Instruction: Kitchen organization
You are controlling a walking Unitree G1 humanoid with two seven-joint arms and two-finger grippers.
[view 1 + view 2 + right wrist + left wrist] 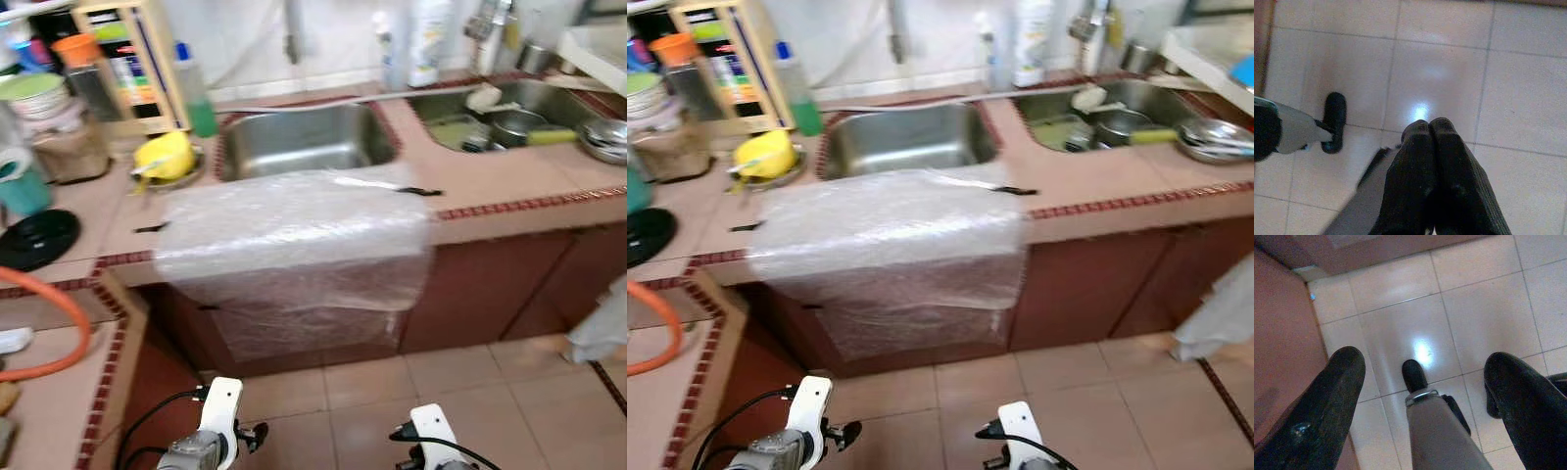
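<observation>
the left gripper's fingers (1347,396) are spread wide and the right gripper's fingers (1422,166) are pressed together, both empty over the floor (470,377). the table (509,176) should be approached squarely before reaching. two sinks (304,142) and one plastic sheet (294,235) are counted there.

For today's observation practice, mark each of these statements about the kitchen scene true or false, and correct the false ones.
1. A clear plastic sheet hangs over the counter's front edge. True.
2. The yellow cup sits inside the sink. False: it is on the counter, to the left of the sink.
3. The left end effector is open above the tiled floor. True.
4. The right end effector holds a pot. False: its fingers are shut on nothing.
5. An orange hose lies at the left. True.
</observation>
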